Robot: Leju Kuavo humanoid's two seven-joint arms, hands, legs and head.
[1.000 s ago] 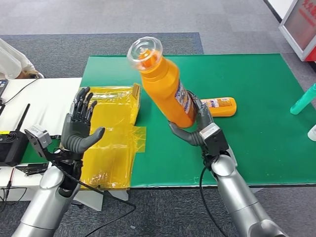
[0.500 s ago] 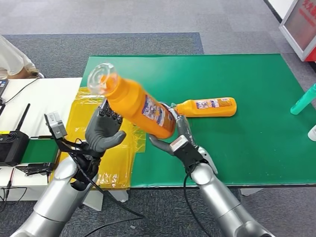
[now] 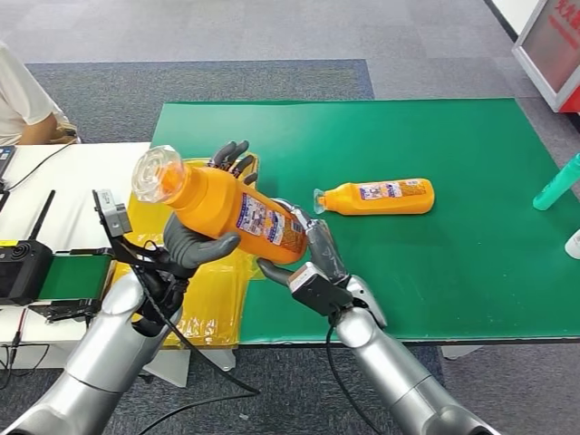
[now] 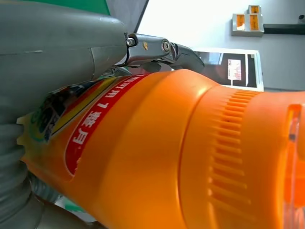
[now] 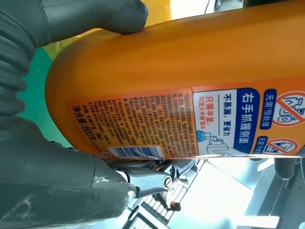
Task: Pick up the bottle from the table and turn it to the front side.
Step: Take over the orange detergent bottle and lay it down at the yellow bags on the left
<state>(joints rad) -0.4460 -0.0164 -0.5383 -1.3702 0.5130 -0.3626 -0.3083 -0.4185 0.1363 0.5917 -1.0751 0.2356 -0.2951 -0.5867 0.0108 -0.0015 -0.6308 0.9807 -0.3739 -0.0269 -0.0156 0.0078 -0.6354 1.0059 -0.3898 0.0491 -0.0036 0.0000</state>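
Orange bottles: two — one held (image 3: 226, 207), one lying (image 3: 374, 196).

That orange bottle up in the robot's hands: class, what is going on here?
The robot holds a large orange bottle off the green table, tilted cap end up, its clear cap toward the robot's left. The right hand grips the base end, and the left hand cups the upper body, fingers wrapped behind it. A printed label faces up. A second, slimmer orange bottle lies on the table beyond, and a yellow bag lies under the hands.
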